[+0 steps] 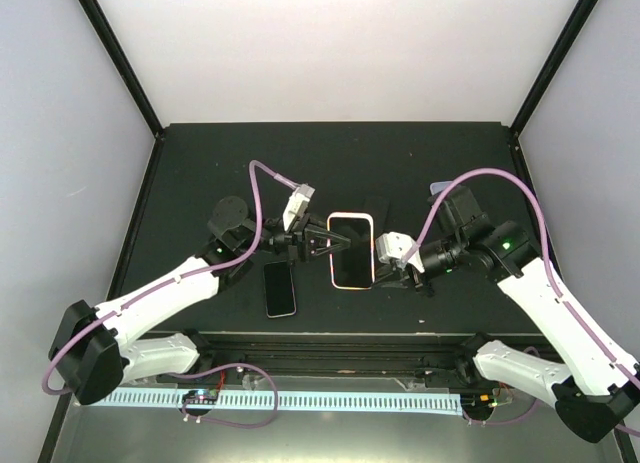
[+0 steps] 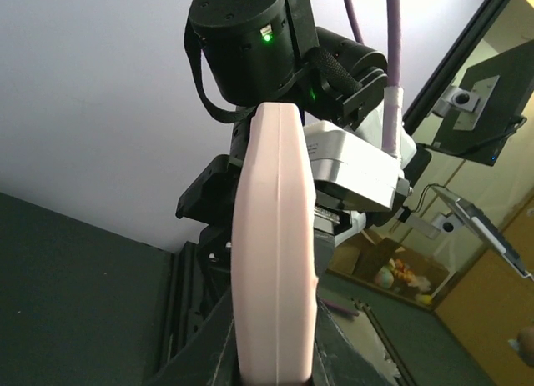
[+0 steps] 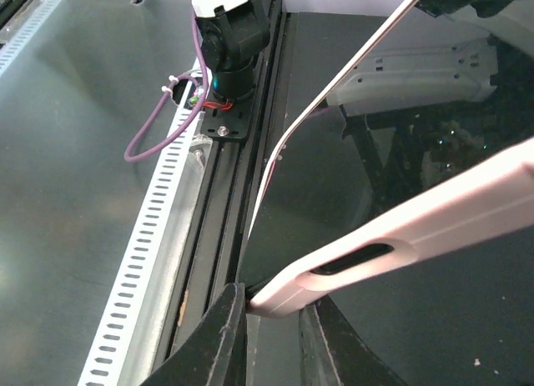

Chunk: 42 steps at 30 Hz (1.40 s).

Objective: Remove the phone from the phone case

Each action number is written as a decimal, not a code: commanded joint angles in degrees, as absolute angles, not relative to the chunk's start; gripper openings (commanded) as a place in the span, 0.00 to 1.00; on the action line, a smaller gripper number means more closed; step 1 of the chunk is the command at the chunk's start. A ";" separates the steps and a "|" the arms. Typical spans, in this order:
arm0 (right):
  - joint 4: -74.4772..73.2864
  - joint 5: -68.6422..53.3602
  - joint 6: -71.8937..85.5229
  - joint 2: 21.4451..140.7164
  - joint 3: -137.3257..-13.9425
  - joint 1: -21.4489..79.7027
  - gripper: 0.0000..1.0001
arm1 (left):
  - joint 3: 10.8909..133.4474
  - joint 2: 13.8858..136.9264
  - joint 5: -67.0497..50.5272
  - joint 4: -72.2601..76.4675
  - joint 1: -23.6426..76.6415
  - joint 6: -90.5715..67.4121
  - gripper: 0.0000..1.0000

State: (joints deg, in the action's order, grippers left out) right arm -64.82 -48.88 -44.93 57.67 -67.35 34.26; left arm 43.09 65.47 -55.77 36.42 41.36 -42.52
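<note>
The phone in its pink case point(image 1: 351, 250) is held flat above the dark table between both grippers, screen up. My left gripper point(image 1: 337, 245) is shut on the case's left long edge. In the left wrist view the pink case point(image 2: 274, 236) stands edge-on between the fingers of my left gripper point(image 2: 275, 357). My right gripper point(image 1: 379, 254) is shut on the right side. In the right wrist view the pink case's corner point(image 3: 288, 293), beside a side cutout, sits between the fingers of my right gripper point(image 3: 274, 323), with the dark glossy screen point(image 3: 334, 186) above.
A second phone point(image 1: 280, 289) lies flat on the table to the near left of the held one. A dark flat object point(image 1: 376, 207) lies just behind the held one. A black rail point(image 1: 330, 345) and a white slotted strip point(image 1: 300, 398) run along the near edge.
</note>
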 commanded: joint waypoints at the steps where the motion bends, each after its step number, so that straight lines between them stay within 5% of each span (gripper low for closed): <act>1: -59.11 -42.30 -51.46 58.18 -69.62 34.90 0.15 | 47.30 65.40 -57.83 43.38 42.75 -51.99 0.02; 16: -42.20 -39.60 -34.07 56.50 -65.33 34.71 0.09 | 43.69 63.42 -55.63 47.81 44.06 -56.30 0.02; 28: -26.75 -35.52 -4.95 58.64 -63.22 29.75 0.43 | 37.26 62.89 -50.09 53.11 44.69 -56.25 0.02; 42: -22.63 -59.10 3.41 63.56 -66.36 22.94 0.70 | 34.52 66.05 -47.75 50.62 46.58 -50.76 0.02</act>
